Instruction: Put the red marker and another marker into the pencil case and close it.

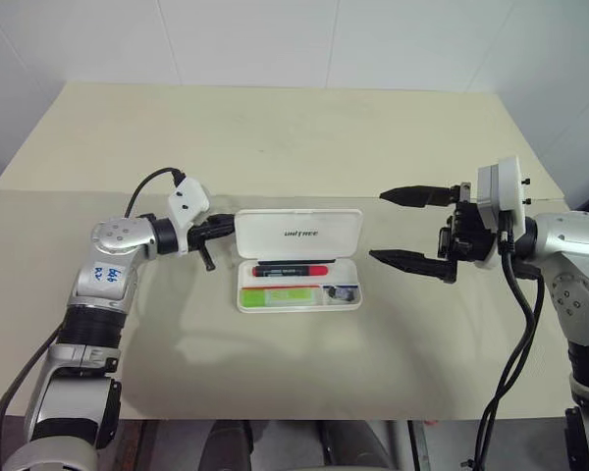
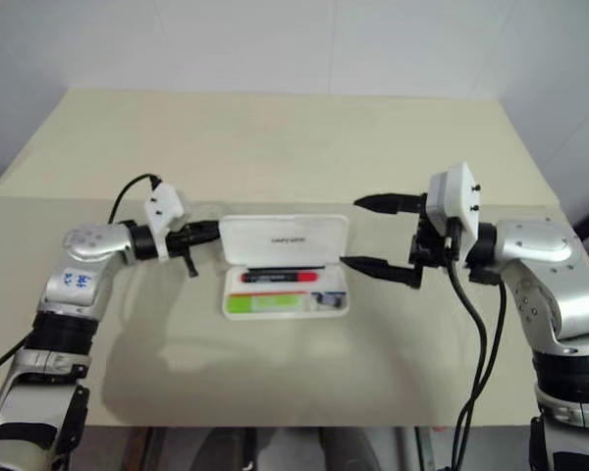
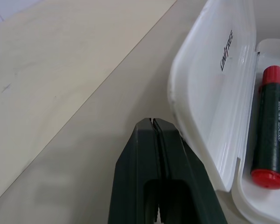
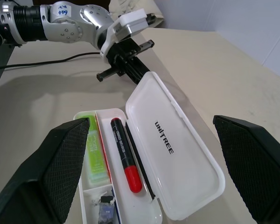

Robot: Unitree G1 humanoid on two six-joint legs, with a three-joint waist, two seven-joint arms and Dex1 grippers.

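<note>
Pencil case (image 1: 298, 260) — one, white, sitting open near the middle of the beige table (image 1: 275, 137), its lid standing up at the far side with the black lettering facing the camera.

Head views: two markers are lying inside. One red marker (image 1: 294, 269) is resting lengthwise in the far compartment; one light green marker (image 1: 280, 294) is lying in the near compartment. One small dark object (image 1: 342, 292) is sitting in the little pocket at the case's right end. Left gripper (image 1: 216, 233) is hovering just beside the lid's left edge, fingers clenched together, grasping nothing. Right gripper (image 1: 398, 226) is hanging well to the right of the case, its two fingers spread wide, one above the other, nothing between them.

Left wrist view: the two dark fingers (image 3: 144, 163) are pressing flat against each other, their tips just beside the raised lid's rounded corner. Whether they are touching it I cannot tell. The red marker is showing past the lid, red at both ends.

Right wrist view: two textured fingers (image 4: 60, 163) are standing far apart, framing the open case — red marker, green marker and the small dark object all inside, lid tilted back.
</note>
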